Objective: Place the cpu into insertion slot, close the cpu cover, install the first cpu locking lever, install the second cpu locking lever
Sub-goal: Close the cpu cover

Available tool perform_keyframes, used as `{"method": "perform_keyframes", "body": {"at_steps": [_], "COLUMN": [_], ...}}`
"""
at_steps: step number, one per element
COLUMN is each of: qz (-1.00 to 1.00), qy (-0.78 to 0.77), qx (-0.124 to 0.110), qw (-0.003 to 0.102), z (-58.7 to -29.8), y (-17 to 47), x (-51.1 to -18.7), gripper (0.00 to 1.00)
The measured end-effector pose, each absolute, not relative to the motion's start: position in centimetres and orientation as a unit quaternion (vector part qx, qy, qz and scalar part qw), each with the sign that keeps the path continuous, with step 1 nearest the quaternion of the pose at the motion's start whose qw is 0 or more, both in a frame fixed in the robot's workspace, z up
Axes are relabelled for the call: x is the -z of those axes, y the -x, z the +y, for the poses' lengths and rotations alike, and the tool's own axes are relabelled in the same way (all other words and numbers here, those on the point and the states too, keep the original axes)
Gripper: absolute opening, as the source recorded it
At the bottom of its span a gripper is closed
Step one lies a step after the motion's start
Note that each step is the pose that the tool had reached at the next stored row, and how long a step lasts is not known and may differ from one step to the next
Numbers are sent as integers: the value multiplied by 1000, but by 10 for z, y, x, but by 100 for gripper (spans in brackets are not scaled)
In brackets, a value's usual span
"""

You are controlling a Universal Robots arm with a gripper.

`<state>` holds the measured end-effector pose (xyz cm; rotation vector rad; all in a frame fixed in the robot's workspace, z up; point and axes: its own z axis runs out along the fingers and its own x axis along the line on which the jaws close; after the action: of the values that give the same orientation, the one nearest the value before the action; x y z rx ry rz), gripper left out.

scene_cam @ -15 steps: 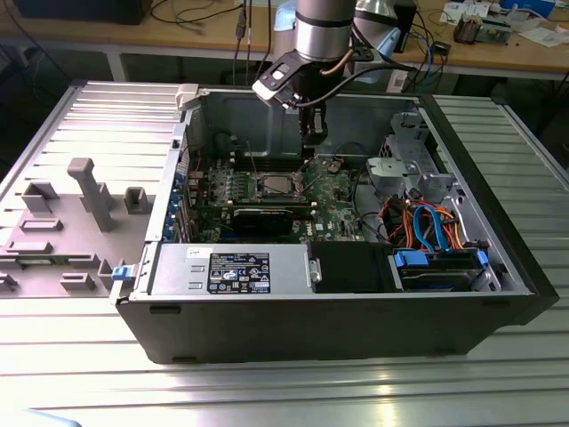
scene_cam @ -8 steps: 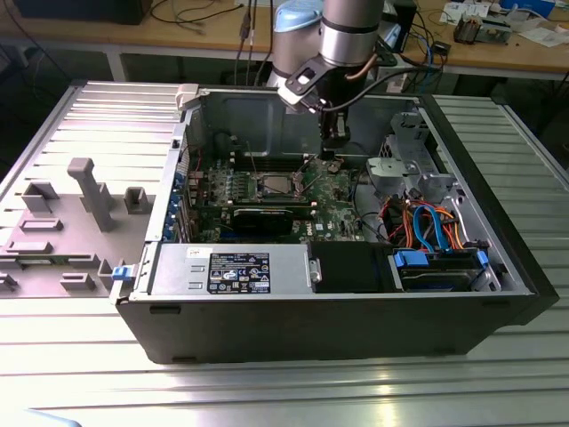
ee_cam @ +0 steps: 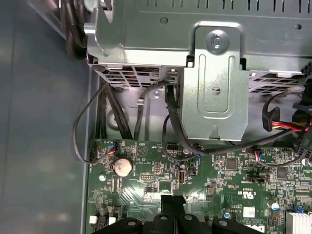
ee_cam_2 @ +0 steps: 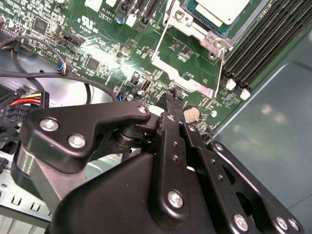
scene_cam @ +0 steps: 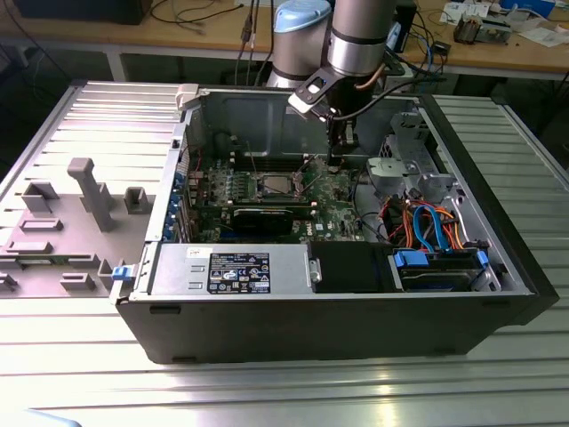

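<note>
- Silver-grey cpu (scene_cam: 274,185) sits in the insertion slot (ee_cam_2: 195,27), at 9 o'clock from your fingers (scene_cam: 335,153) in the exterior view.
- The cpu cover (ee_cam_2: 187,78) looks swung open between them. It should be thin, stiff metal, so push on its free rim, never on the fragile chip.
- Your arm (scene_cam: 356,36) drops steeply into the case (scene_cam: 338,320), and the fingers are pressed together, holding nothing.

**Socket area, second wrist view.** I see the cpu (ee_cam_2: 222,9), a flat square chip with a pale silver top, lying level in the insertion slot (ee_cam_2: 197,29), whose grey metal rim borders it on the green motherboard (ee_cam_2: 112,48). The cpu cover (ee_cam_2: 185,80), a thin grey frame with a large square opening, is swung open off the slot, and green board shows through it.
</note>
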<state>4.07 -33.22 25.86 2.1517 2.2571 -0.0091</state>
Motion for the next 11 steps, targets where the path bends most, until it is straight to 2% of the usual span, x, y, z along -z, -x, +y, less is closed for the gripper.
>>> {"method": "perform_keyframes", "body": {"at_steps": [11], "qz": [724], "qy": [-690], "qx": [2], "qw": [11], "z": [-332], "y": [-35], "x": [-254], "gripper": [11]}}
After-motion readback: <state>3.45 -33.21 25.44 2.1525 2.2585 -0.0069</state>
